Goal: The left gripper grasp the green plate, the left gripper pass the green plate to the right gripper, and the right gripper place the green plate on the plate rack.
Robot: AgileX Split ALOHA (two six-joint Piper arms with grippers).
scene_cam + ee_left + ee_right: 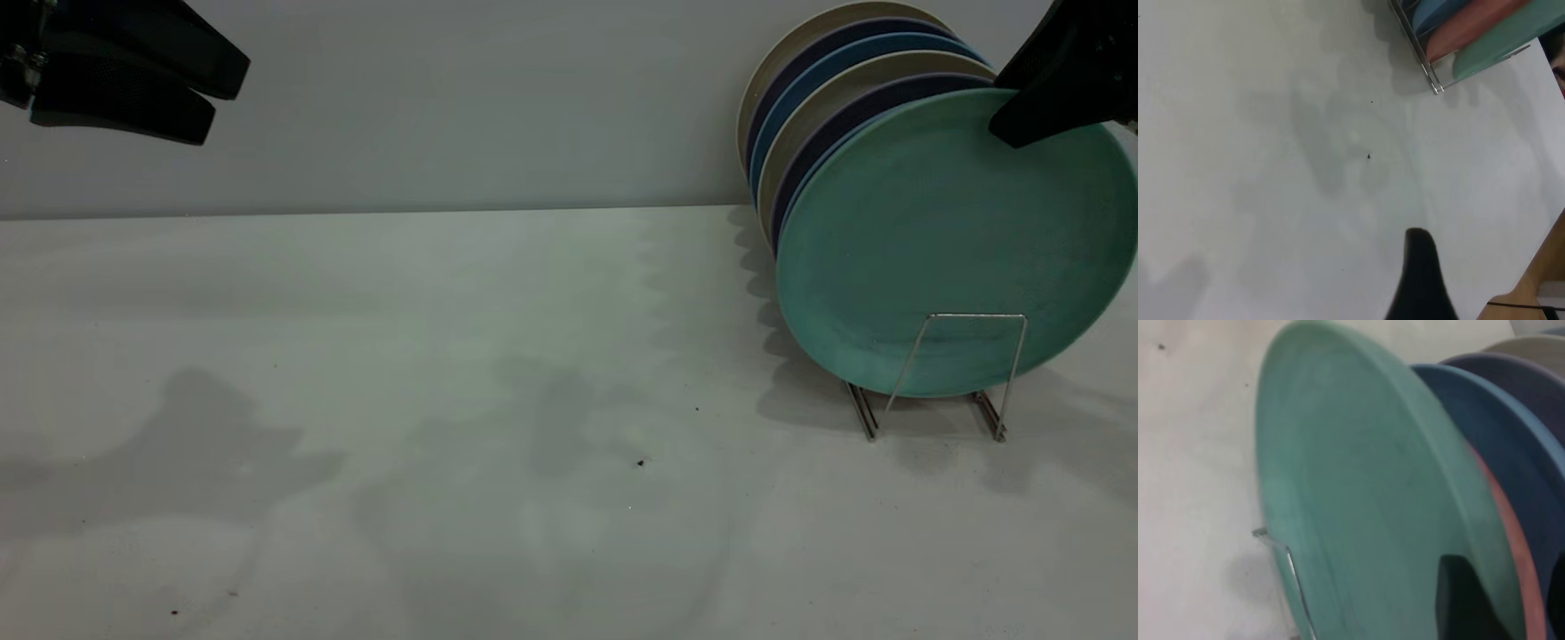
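Observation:
The green plate [942,240] stands on edge in the front slot of the plate rack [973,316], leaning back against the other plates. My right gripper [996,107] is at the plate's upper right rim, one finger in front of its face and one behind, jaws apart. In the right wrist view one finger [1461,593] lies over the green plate [1358,487], beside the rack wire [1288,553]. My left gripper [227,100] hangs high at the far left, open and empty. The left wrist view shows one finger [1421,273], the rack [1431,73] and the green plate [1498,47].
Several plates [827,80], cream and dark blue, stand in the rack behind the green one. A salmon-pink plate [1515,540] sits right behind it. A small dark speck [640,462] lies mid-table. The wall runs along the back. A wooden edge [1531,287] borders the table.

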